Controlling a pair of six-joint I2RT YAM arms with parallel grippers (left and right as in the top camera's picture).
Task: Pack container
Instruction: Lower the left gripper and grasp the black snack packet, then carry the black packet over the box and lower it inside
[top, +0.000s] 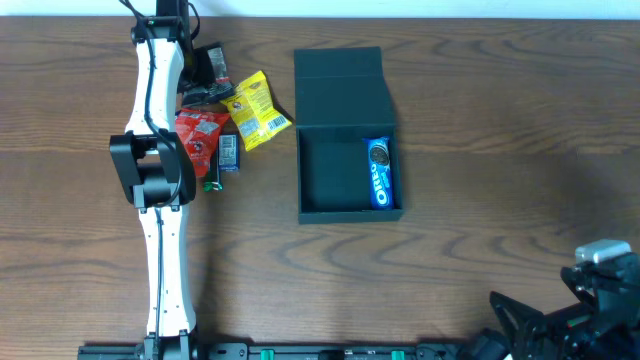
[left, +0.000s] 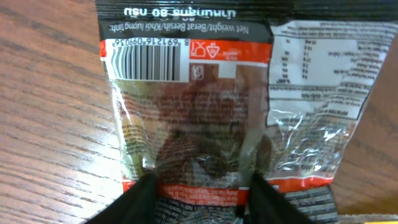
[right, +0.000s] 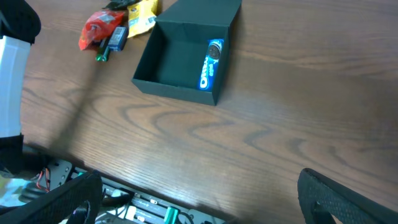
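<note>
The container (top: 330, 165), a dark box with its flap lid (top: 340, 78) laid back, stands open at mid-table. A blue Oreo pack (top: 380, 172) lies along its right inner wall. The same container (right: 174, 59) shows in the right wrist view. Left of the box is a pile of snack packets. My left gripper (top: 203, 85) is down on the pile's far end. Its two fingers (left: 144, 196) pinch a black-and-red packet with a clear window (left: 199, 118), which bunches between them (left: 202, 186). My right gripper (right: 199, 202) hangs open over the table's near right corner, holding nothing.
The pile also holds a yellow packet (top: 256, 110), a red packet (top: 198, 135), a small blue bar (top: 229, 152) and a green item (top: 212, 185). The left arm (top: 160, 170) stretches from the front edge across the table's left side. The right arm's base (top: 600, 280) sits at the bottom right.
</note>
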